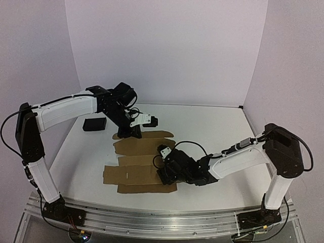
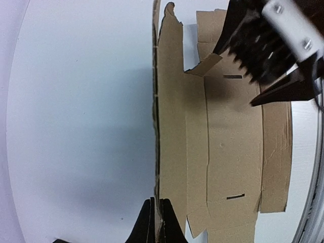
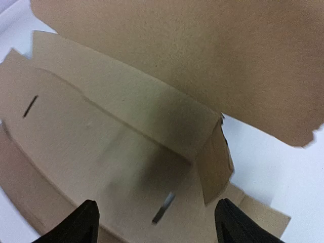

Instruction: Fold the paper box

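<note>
Box (image 1: 135, 174) barely begun, by my reckoning: most of the sheet lies flat on the table (image 1: 212, 126) beneath both my grippers. My left gripper (image 2: 156, 224) is pinched tight on the edge of the far panel (image 2: 169, 126), and that panel stands up on its crease straight ahead of those fingers, so one long wall is raised. My right gripper (image 3: 157, 202) hovers spread wide with nothing in it, just above the middle panels, with a slot (image 3: 163, 207) right between its fingertips. Ahead and to its right a small side flap (image 3: 215, 159) is cocked upright. Everything else looks undone: the near wall is down, the other end flaps are flat, and no tab is in a slot. A black block (image 1: 94, 124) sits off to the left of my left gripper, apart from the sheet.
</note>
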Available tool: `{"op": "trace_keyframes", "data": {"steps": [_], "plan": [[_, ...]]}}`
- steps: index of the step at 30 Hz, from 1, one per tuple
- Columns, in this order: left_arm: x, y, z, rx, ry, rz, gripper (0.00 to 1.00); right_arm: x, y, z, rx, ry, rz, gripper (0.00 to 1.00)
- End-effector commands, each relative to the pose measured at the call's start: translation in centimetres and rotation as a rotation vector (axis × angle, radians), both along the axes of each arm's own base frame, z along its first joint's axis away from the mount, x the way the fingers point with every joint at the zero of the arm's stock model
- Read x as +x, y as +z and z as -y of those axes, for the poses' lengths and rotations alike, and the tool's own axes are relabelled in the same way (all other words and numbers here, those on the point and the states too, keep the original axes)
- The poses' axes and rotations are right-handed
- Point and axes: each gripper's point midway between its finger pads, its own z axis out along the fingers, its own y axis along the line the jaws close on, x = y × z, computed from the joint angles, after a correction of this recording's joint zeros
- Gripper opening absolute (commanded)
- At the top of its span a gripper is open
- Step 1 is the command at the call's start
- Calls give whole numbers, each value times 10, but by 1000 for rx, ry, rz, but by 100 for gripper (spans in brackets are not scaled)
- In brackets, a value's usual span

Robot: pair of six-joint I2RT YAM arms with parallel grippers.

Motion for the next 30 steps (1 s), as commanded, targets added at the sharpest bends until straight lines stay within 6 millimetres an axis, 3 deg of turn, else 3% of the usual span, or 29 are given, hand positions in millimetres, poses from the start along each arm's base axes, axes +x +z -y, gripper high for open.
{"op": "trace_keyframes", "data": {"steps": [1, 4, 7, 11, 14, 20, 23, 26, 30], "plan": [[10, 11, -4, 20, -11, 200, 0, -20, 56, -12, 216, 52, -77, 87], [8, 10, -5, 24, -3, 213, 0, -31, 78, -3, 314, 62, -138, 98], [4, 13, -6, 10, -6, 210, 0, -38, 84, 19, 408, 23, -255, 98], [-13, 11, -8, -2, -32, 156, 0, -25, 52, 83, 451, -250, -441, 92], [-25, 7, -12, -2, -40, 129, 0, -24, 26, 109, 491, -407, -571, 79], [-38, 8, -16, -36, -39, 141, 0, -47, -14, 103, 436, -414, -776, 61], [-47, 5, -19, -45, -58, 161, 0, -55, -17, 96, 440, -368, -816, 56], [-61, -7, -25, -20, -90, 175, 0, -62, -4, 91, 381, -280, -752, 52], [-68, -13, -30, -5, -98, 178, 0, -77, 53, 69, 199, 4, -243, 61]]}}
